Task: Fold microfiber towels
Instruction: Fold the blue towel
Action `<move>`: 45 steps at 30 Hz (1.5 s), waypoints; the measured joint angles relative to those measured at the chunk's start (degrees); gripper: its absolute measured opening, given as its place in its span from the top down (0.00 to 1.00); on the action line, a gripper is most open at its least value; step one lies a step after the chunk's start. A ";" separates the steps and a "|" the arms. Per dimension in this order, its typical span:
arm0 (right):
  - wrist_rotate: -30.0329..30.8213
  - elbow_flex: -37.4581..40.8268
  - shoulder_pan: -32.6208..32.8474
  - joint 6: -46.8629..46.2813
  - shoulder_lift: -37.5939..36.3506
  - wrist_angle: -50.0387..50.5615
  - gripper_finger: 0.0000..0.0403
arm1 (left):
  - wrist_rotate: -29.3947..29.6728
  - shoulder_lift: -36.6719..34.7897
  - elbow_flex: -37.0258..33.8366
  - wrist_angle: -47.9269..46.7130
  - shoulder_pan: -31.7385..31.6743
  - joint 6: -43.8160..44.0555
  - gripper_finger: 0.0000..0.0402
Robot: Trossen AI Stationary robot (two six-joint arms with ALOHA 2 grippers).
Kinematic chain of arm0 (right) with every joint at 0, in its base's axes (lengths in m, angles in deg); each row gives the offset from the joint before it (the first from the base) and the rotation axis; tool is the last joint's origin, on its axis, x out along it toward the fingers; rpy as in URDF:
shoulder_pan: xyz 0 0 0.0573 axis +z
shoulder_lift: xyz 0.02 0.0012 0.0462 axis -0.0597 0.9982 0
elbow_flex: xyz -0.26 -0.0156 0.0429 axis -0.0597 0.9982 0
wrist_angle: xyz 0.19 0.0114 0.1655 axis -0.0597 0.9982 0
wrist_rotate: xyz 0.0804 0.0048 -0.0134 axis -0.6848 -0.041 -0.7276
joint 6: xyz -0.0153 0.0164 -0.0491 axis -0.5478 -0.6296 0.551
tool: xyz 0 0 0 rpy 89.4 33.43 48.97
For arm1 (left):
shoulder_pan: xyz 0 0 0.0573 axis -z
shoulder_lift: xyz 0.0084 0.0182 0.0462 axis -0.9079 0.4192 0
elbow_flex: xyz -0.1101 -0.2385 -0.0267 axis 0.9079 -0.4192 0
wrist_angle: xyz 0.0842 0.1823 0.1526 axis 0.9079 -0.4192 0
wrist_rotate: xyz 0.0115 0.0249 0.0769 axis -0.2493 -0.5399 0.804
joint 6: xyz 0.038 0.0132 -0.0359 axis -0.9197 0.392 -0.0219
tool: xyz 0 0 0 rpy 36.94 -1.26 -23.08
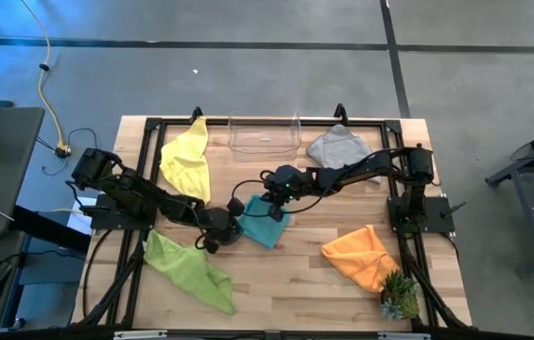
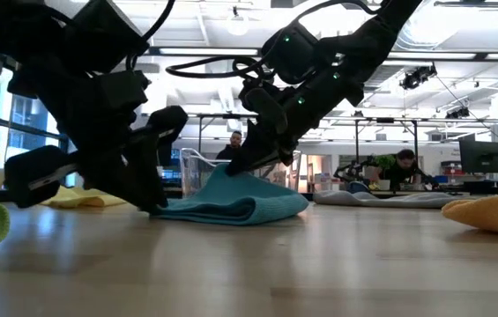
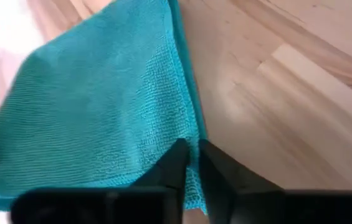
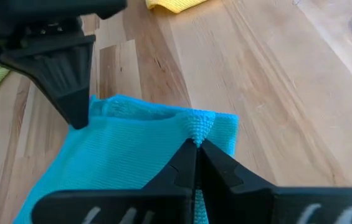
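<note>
The teal towel [image 1: 267, 223] lies near the middle of the wooden table [image 1: 295, 283], already doubled over on itself, and it is the only cloth I am working at this moment. The table carries the other cloths spread well apart so that each can be reached alone: the yellow towel [image 1: 188, 159] and the grey towel [image 1: 338, 146] toward the far edge on either side of the clear bin [image 1: 265, 134], the lime towel [image 1: 188, 266] near the left front, and the orange towel [image 1: 363, 255] near the right front, just beside the small plant [image 1: 400, 297]. I judge that the bin stands at the back to receive finished cloths. My right gripper [image 4: 195, 144] is closed on a pinch of teal fabric at the folded edge, which bunches between its fingertips; in the low view this raises that edge into a peak, so I can carry one layer across the other. My left gripper [image 3: 191, 151] sits at the opposite corner with its fingers drawn narrow, a thin edge of cloth between them; I read this as a grip on the hem, though I cannot confirm how firm it is. The cloth is still slack and not yet square for the next crease.
</note>
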 joint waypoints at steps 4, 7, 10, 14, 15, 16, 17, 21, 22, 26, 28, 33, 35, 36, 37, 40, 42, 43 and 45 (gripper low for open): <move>0.00 0.00 0.00 -0.02 0.00 0.10 1.00 | 1.77 -1.48 0.00 1.45 0.29 0.17 0.98; 0.00 0.01 0.00 0.09 0.00 0.49 1.00 | 1.83 -3.17 0.02 0.96 0.29 1.19 0.98; 0.00 0.02 0.00 0.09 0.00 0.99 1.00 | 1.99 -4.80 0.02 -0.22 0.29 3.13 0.99; 0.00 0.02 0.00 0.09 0.00 1.99 1.00 | 2.40 -6.71 0.02 -0.95 0.29 6.24 0.99; 0.01 0.02 0.00 0.09 0.00 2.29 1.00 | 2.40 -7.19 0.00 -1.21 0.29 6.82 0.99; 0.02 0.02 0.00 0.11 0.00 2.61 1.00 | 2.40 -7.50 0.00 -1.19 0.29 7.45 0.99; 0.02 0.02 0.00 0.09 0.00 2.84 1.00 | 2.36 -7.64 0.02 -1.18 0.29 8.00 0.99; 0.02 0.02 0.00 0.13 0.00 3.13 1.00 | 1.99 -7.94 0.00 -2.45 0.29 11.10 0.99; 0.02 0.02 0.00 0.35 0.00 3.13 1.00 | 2.25 -7.94 0.00 -2.45 0.30 12.72 0.98; 0.02 0.02 0.00 0.51 0.00 3.13 1.00 | 2.82 -7.94 0.00 -3.52 0.29 15.61 0.92; 0.02 0.02 0.00 0.70 0.00 3.10 1.00 | 2.73 -7.94 0.00 -4.10 0.31 16.13 0.87; 0.02 0.02 0.00 1.18 0.00 3.11 1.00 | 0.58 -7.94 0.00 -4.58 0.31 14.93 0.76; 0.02 0.02 0.00 1.20 0.00 3.10 1.00 | 0.47 -7.93 0.00 -5.56 0.31 13.08 0.74; 0.02 0.02 0.00 1.22 0.00 3.10 1.00 | 0.45 -7.70 0.00 -5.96 0.31 12.16 0.73; 0.02 0.02 0.00 1.22 0.00 3.10 1.00 | 0.37 -7.27 0.00 -6.13 0.34 11.32 0.72; 0.02 0.02 0.00 1.36 0.00 3.10 1.00 | 0.23 -5.32 -0.02 -6.05 0.50 9.18 0.72; 0.02 0.02 0.00 1.38 0.00 3.08 1.00 | 1.07 -3.55 -0.02 -5.21 0.76 7.83 0.73; 0.02 0.02 0.00 1.38 0.00 3.10 1.00 | 1.50 -2.95 -0.02 -4.93 0.87 7.44 0.73; 0.02 0.02 0.00 1.38 0.00 3.10 1.00 | 2.16 -2.12 -0.02 -4.36 1.04 6.55 0.74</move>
